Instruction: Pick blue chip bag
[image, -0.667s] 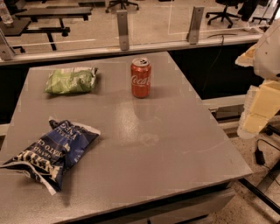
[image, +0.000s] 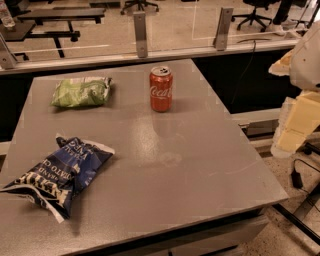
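The blue chip bag lies crumpled at the front left of the grey table, dark navy with white lettering and white edges. My gripper is off the table's right edge, a pale cream shape below the white arm, far from the bag and with nothing seen in it.
A red Coca-Cola can stands upright at the back middle. A smaller light green chip bag lies at the back left. A low glass barrier with metal posts runs behind the table. Cables lie on the floor at the right.
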